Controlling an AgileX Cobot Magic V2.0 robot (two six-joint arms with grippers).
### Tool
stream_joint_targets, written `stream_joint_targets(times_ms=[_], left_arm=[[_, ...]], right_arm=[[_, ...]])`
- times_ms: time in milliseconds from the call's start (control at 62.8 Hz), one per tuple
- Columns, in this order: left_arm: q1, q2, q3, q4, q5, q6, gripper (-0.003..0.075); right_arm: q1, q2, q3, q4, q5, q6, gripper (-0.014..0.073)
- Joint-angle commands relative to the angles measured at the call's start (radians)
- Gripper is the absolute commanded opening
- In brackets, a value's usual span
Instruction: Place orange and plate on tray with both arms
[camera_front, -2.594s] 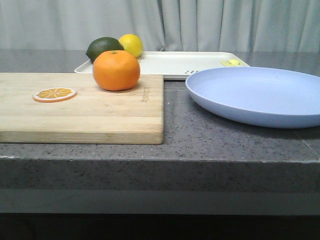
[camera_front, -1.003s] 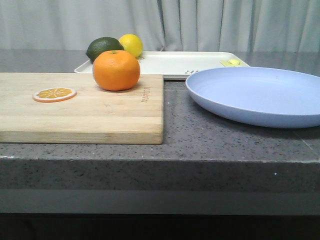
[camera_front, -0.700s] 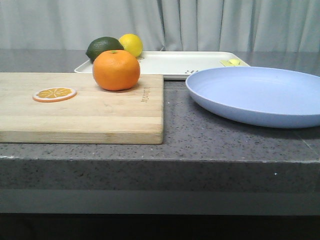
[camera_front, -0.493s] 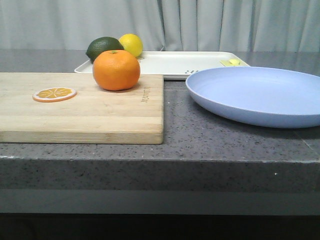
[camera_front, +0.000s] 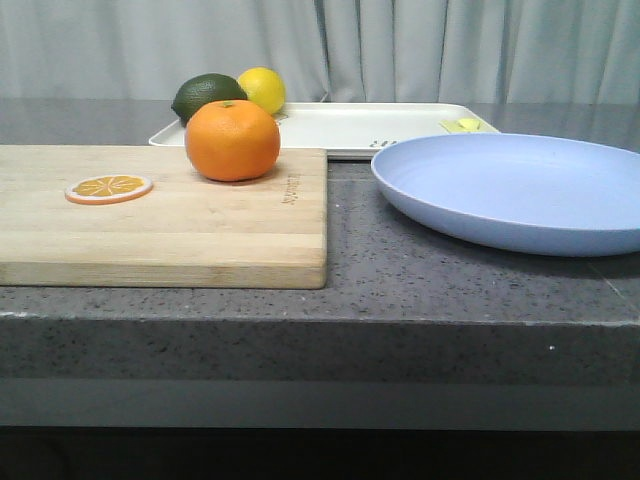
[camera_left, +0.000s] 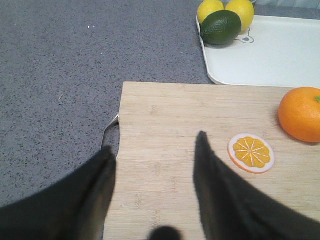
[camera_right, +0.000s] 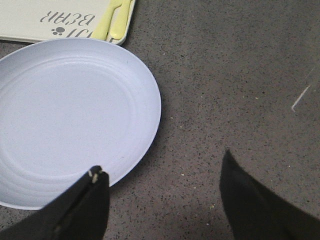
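Observation:
The orange sits on the far part of a wooden cutting board; the left wrist view shows this orange off to one side of my open left gripper, which hovers over the board with nothing between its fingers. The lavender-blue plate lies on the counter at the right. My right gripper is open above that plate's near rim and the bare counter. The cream tray lies behind both. Neither gripper shows in the front view.
A flat orange slice lies on the board's left part. A dark green avocado and a yellow lemon rest at the tray's left end, a second lemon beside them. A pale yellow utensil lies on the tray's right end.

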Motion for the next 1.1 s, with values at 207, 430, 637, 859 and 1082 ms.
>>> stream_joint_targets(times_ms=[207,430,637,859,1082], left_arm=[[-0.178,0.126,-0.082,-0.001,-0.112,0.029,0.0608],[-0.346,0.314,-0.201,0.026,-0.112,0.033,0.0611],[-0.43,0.528,-0.345,0.04,-0.112,0.033,0.061],[-0.465,0.736,-0.506,0.049,-0.103,0.033,0.061],[-0.465,0.899,-0.641,0.053,-0.089,0.033,0.061]], right_arm=[[-0.001,0.003,-0.03,-0.012,-0.055,-0.012,0.0552],[-0.001,0.003,-0.03,-0.012,-0.05,-0.012,0.0552],[-0.001,0.003,-0.03,-0.012,-0.037,-0.012,0.0552],[-0.001,0.003,-0.03,-0.012,-0.024,-0.012,0.0552],[-0.001,0.003,-0.03,-0.012,-0.024,-0.012,0.0552]])
